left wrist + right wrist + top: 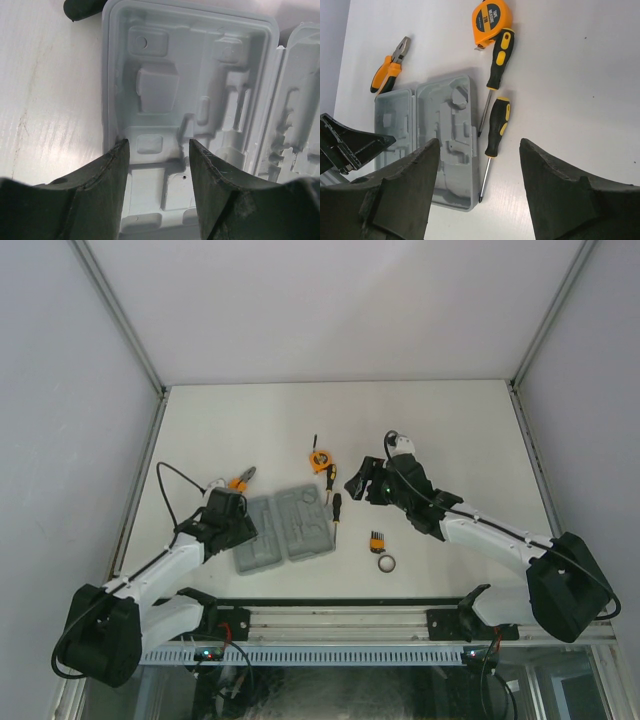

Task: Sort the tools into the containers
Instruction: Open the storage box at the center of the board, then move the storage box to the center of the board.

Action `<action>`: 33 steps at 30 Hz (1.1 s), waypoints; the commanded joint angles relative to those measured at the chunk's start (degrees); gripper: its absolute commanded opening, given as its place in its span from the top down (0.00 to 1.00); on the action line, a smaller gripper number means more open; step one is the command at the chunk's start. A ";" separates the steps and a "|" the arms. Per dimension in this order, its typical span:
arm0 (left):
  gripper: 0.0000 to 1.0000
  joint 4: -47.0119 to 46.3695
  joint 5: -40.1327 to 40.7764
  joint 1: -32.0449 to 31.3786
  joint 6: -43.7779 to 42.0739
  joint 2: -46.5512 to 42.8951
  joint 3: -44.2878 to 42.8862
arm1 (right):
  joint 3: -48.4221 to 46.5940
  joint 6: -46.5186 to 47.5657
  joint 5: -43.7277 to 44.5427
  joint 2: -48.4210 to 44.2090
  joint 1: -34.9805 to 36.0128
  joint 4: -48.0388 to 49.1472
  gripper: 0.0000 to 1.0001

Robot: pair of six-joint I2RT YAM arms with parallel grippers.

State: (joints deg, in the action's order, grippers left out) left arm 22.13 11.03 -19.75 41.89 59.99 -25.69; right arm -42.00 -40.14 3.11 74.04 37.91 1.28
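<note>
The grey case lies open and flat, its moulded recesses bare. My left gripper hangs open over the case's left half, nothing between its fingers. Orange-handled pliers lie just behind the case. An orange tape measure and two black-and-yellow screwdrivers lie right of it. My right gripper is open right of the nearer screwdriver, apart from it. The bit set and the dark ring lie nearer the front.
The left arm's wrist shows at the case's left side in the right wrist view. A metal rail runs along the table's near edge. Grey walls close in the table on three sides.
</note>
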 commanded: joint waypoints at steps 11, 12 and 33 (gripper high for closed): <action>0.44 0.96 0.92 -0.19 -0.40 -1.86 -0.40 | -0.22 -0.82 1.64 -0.56 0.33 -0.22 0.36; 0.44 0.98 1.00 -0.19 -0.40 -1.93 -0.41 | -0.27 -0.82 1.70 -0.61 0.32 -0.22 0.36; 0.44 0.98 1.45 -0.18 -0.80 -1.57 -0.84 | -0.25 -0.55 2.18 -0.30 0.23 -0.36 0.36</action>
State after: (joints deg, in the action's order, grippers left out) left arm 23.27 11.03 -19.75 41.87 59.09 -25.69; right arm -42.00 -40.32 4.34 74.13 37.95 -0.27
